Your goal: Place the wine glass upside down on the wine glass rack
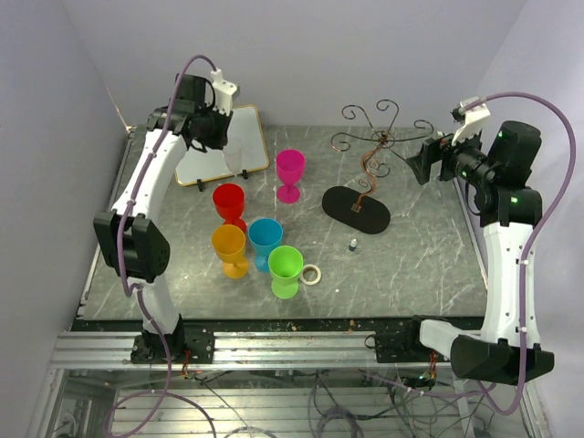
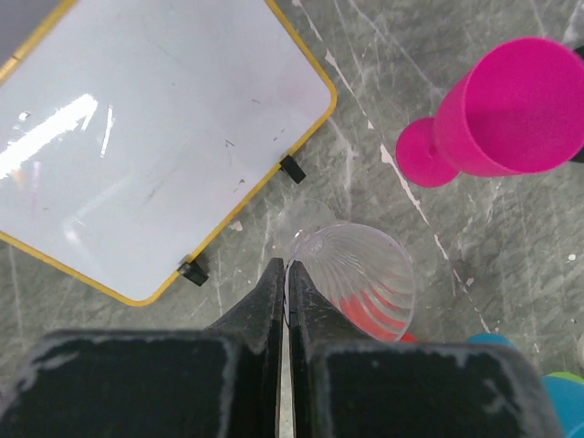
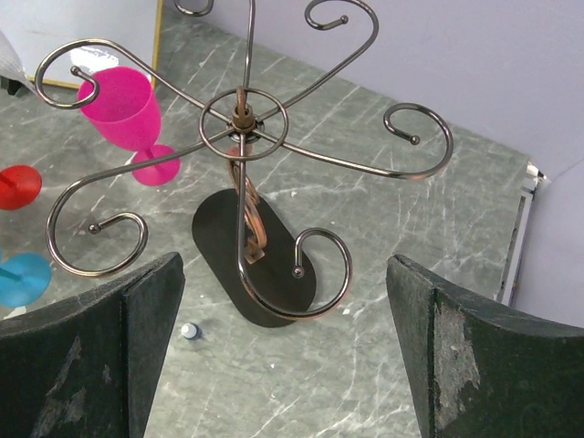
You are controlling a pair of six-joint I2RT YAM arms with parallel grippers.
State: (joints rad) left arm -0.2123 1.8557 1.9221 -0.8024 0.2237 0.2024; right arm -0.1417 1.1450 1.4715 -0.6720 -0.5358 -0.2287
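Note:
The wine glass (image 1: 234,155) is clear and ribbed. My left gripper (image 1: 222,137) is shut on its rim, mouth up, beside the whiteboard. In the left wrist view the fingers (image 2: 270,297) pinch the rim of the glass (image 2: 360,269), and the red goblet shows through its bowl. The wine glass rack (image 1: 370,151) is a dark wire stand with curled hooks on a black oval base (image 1: 356,210), right of centre. My right gripper (image 1: 422,162) is open and empty, just right of the rack, level with its hooks. In the right wrist view the rack (image 3: 244,117) stands ahead of the open gripper (image 3: 283,269).
A yellow-framed whiteboard (image 1: 208,151) stands at the back left. Pink (image 1: 290,169), red (image 1: 229,199), orange (image 1: 229,245), blue (image 1: 265,235) and green (image 1: 285,266) goblets stand mid-table. A tape ring (image 1: 311,274) and a small cap (image 1: 352,244) lie nearby.

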